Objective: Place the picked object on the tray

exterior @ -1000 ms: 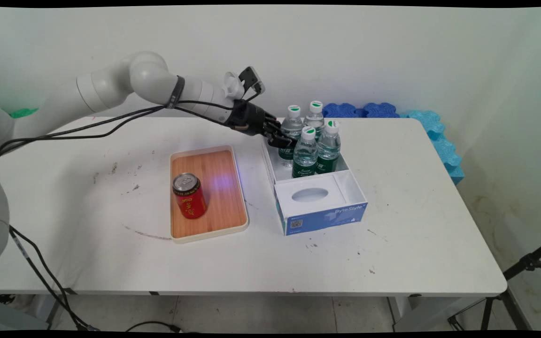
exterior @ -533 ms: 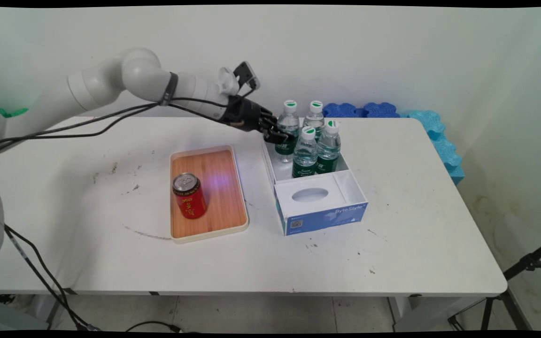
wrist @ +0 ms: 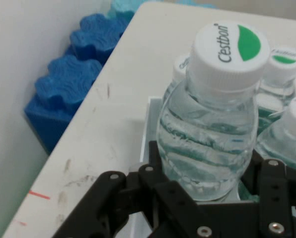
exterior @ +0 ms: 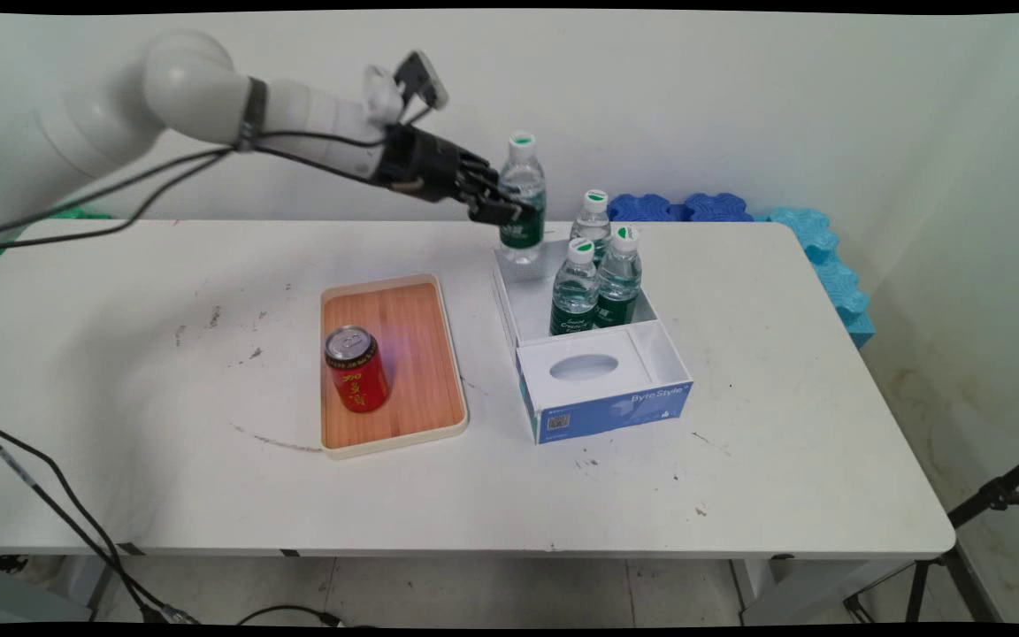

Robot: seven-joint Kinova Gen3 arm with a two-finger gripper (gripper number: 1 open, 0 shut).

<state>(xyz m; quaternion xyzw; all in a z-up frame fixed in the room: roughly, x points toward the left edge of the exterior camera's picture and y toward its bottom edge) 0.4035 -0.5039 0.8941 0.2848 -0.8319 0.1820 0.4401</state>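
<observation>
Above the box (exterior: pixel 598 372), the gripper (exterior: pixel 509 211) clasps one bottle (exterior: pixel 522 199); three bottles (exterior: pixel 596 274) remain inside.

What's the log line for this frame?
claw: shut on bottle | bottle: lifted above box | in box: three bottles | tray: can

Claw (exterior: pixel 514 212) is clamped on a water bottle (exterior: pixel 523 199), holding it up above the white box (exterior: pixel 593 354). Three more bottles (exterior: pixel 598 274) sit just below-right, red can (exterior: pixel 356 368) way down-left.
</observation>
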